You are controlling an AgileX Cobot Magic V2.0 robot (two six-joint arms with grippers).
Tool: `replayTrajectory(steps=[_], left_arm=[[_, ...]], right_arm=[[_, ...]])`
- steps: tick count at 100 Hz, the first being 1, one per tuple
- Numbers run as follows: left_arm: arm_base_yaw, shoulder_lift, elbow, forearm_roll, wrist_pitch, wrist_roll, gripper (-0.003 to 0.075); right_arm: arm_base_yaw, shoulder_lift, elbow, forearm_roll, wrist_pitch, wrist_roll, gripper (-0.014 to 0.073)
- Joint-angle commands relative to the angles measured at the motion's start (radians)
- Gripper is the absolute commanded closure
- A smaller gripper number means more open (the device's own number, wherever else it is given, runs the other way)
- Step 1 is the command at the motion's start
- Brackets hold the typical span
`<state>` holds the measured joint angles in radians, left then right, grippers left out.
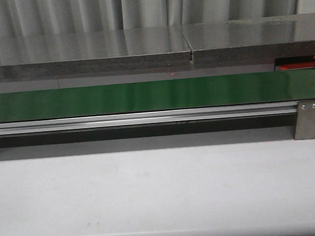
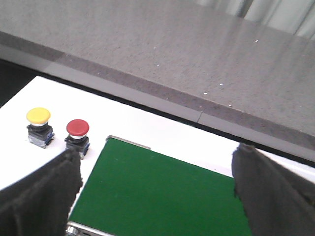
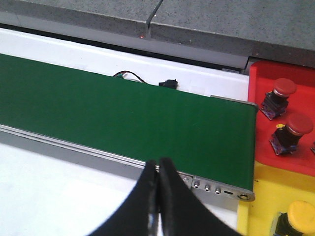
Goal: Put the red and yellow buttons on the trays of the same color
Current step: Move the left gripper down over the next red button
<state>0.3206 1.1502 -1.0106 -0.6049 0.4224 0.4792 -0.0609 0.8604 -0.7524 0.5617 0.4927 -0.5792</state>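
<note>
Nearest the left wrist camera, the left gripper point(image 2: 155, 196) is hanging with its dark padded fingers point(image 2: 42, 196) spread wide, empty, over the end of the green conveyor belt point(image 2: 162, 196). Just past that belt end, on the white counter point(image 2: 59, 98), two loose buttons are standing upright side by side: a red button point(image 2: 77, 132) closest to the belt corner and a yellow button point(image 2: 38, 123) just beyond it. Both are lying off to the side of the left finger rather than between the fingers, so I judge the left arm is the nearer one and would have to shift sideways off the belt to straddle the red cap.

The right gripper point(image 3: 158, 196) is sitting with its fingers pressed together, holding nothing, at the near rail of the belt. Beyond the belt's other end, the red tray point(image 3: 256, 98) is already carrying at least three buttons point(image 3: 283, 93), and the yellow tray point(image 3: 256, 196) beside it is carrying a yellow button point(image 3: 298, 216), cut off by the frame.

In the front view neither arm is showing, and only a red sliver of tray point(image 1: 300, 65) and a red button are peeking out behind the belt's far right end.
</note>
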Motion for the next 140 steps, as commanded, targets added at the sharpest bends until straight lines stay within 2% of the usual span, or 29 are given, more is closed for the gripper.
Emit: replayTrajectory(steps=[1, 27, 44, 63, 140], left_arm=[[0.04, 0.077, -0.124, -0.03, 0.016, -0.009, 0.012], [0.074, 0.376, -0.339, 0.007, 0.024, -0.009, 0.012], [0.074, 0.56, -0.475, 0.012, 0.11, -0.009, 0.012], [0.074, 0.717, -0.586, 0.013, 0.124, -0.009, 0.012], [0.074, 0.945, -0.711, 0.101, 0.034, -0.028, 0.012]], right_arm=[[0.001, -0.009, -0.035, 0.011, -0.059, -0.008, 0.0711], [0.001, -0.009, -0.035, 0.011, -0.059, -0.008, 0.0711], [0.001, -0.009, -0.035, 0.011, -0.059, -0.008, 0.0711], [0.001, -0.009, -0.035, 0.011, -0.059, -0.008, 0.0711], [0.001, -0.009, -0.035, 0.011, -0.059, -0.008, 0.0711]])
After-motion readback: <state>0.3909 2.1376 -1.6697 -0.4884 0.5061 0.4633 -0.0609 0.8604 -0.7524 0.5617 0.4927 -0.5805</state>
